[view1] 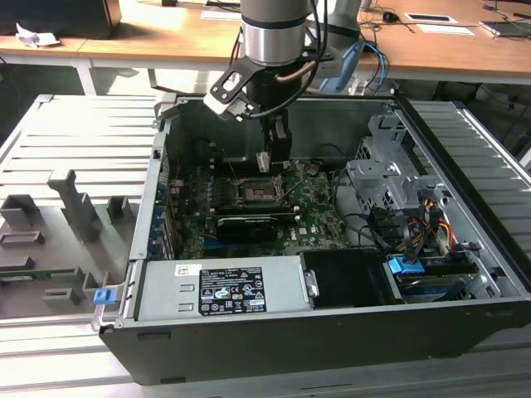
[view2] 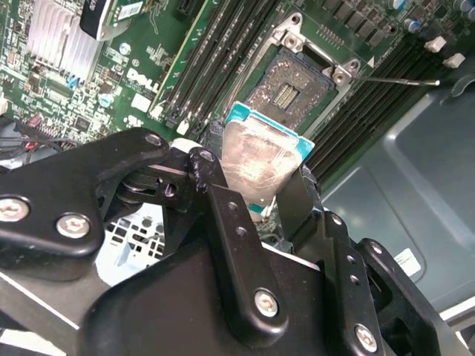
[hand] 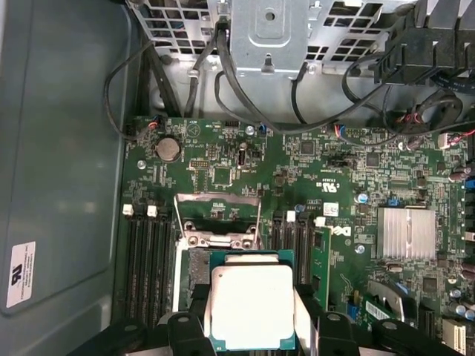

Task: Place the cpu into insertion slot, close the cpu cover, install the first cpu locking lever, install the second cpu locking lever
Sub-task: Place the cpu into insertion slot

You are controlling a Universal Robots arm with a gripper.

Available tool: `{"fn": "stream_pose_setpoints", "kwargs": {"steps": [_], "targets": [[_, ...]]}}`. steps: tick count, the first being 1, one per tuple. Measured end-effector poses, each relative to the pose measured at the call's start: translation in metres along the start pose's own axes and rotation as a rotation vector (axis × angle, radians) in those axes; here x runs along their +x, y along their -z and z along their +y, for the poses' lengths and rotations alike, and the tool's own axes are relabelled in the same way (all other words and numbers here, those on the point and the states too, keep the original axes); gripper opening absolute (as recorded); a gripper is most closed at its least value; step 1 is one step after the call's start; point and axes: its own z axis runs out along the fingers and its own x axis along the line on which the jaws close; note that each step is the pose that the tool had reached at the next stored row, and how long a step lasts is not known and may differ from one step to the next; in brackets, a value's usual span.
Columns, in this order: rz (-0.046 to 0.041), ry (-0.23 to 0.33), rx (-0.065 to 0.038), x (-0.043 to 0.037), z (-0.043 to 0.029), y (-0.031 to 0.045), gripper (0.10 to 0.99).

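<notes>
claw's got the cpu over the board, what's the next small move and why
Probably nudge the cpu sideways until it sits squarely over the slot, before any lowering. The claw is shut on the chip above the board. The slot lies open with its pin field bare, and in the second wrist view the chip seems to hang short of it.

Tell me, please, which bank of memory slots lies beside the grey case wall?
The bank across the insertion slot from the finned heatsink; the other bank sits between slot and heatsink.
</notes>
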Motion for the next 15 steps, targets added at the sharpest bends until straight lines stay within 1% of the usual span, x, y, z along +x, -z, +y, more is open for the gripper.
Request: {"fn": "stream_pose_setpoints", "kwargs": {"steps": [1, 3, 5, 6, 8, 10, 15], "targets": [[0.0001, 0.0, 0.0, 0.0001, -0.0013, -0.0003, 0.529], [-0.0001, -0.003, 0.0, 0.0001, -0.0018, -0.0016, 0.529], [-0.0043, -0.049, -0.001, 0.0, -0.0022, -0.0053, 0.529], [-0.0054, -0.062, -0.001, 0.0, -0.0037, -0.0084, 0.529], [-0.0032, -0.062, -0.001, 0.0, -0.0074, -0.0155, 0.529], [-0.0033, -0.062, 0.001, 0.0, -0.008, -0.0207, 0.529], [-0.0031, -0.062, 0.002, -0.0002, -0.0088, -0.0288, 0.529]]}}
